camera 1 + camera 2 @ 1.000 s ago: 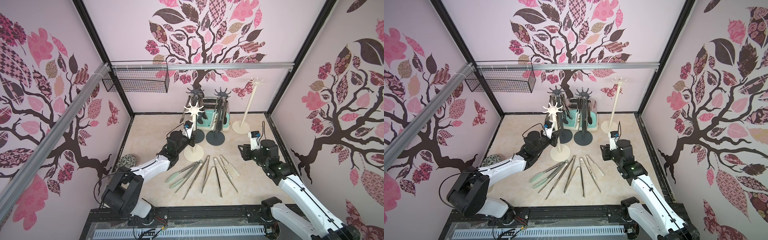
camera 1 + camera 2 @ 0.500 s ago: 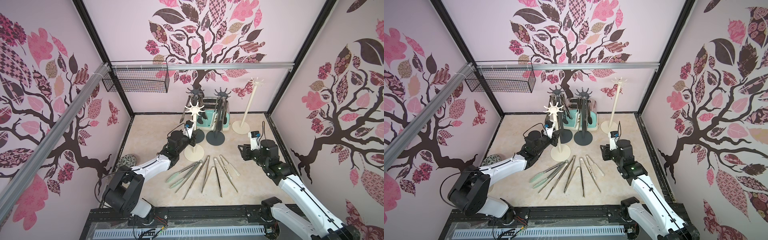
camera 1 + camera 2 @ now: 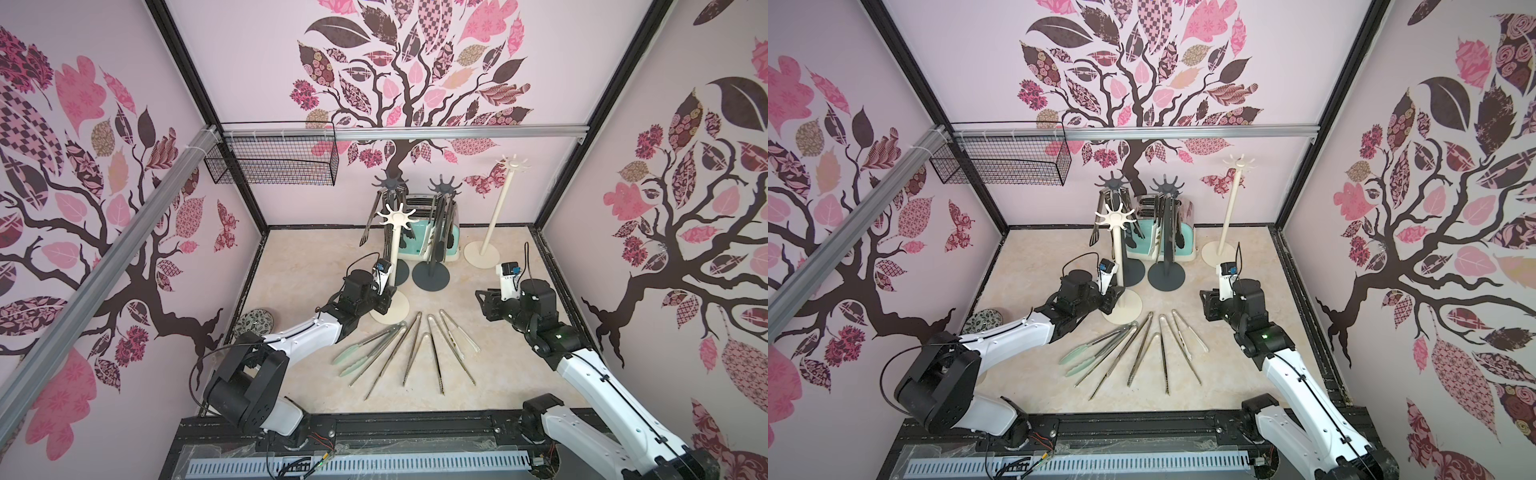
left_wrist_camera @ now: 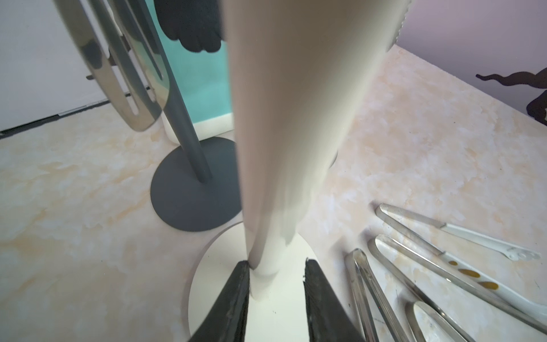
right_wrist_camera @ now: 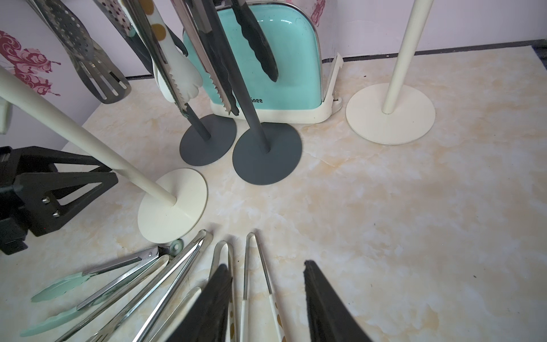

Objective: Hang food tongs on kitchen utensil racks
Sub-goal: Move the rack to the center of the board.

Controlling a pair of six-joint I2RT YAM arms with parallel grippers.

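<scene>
Near the middle of the beige marbled bench (image 3: 299, 266), the left claw (image 4: 276, 262) is at the pole of the cream pole-and-disc utensil rack (image 3: 392, 253). It is partly open, one finger (image 4: 233, 296) touching the pole and the other standing clear. Just beside the rack's base, steel food tongs (image 4: 362, 281) are lying fanned toward the front edge. Beside them, toward the right edge, the right claw (image 5: 266, 264) is hovering half open, gripping nothing.

My left arm (image 3: 305, 337) reaches low and forward, left gripper (image 4: 276, 263) above the tabletop, jaws parted. My right arm (image 3: 602, 386) is bent and raised, right gripper (image 5: 268, 265) tilted down, jaws apart, empty.
</scene>
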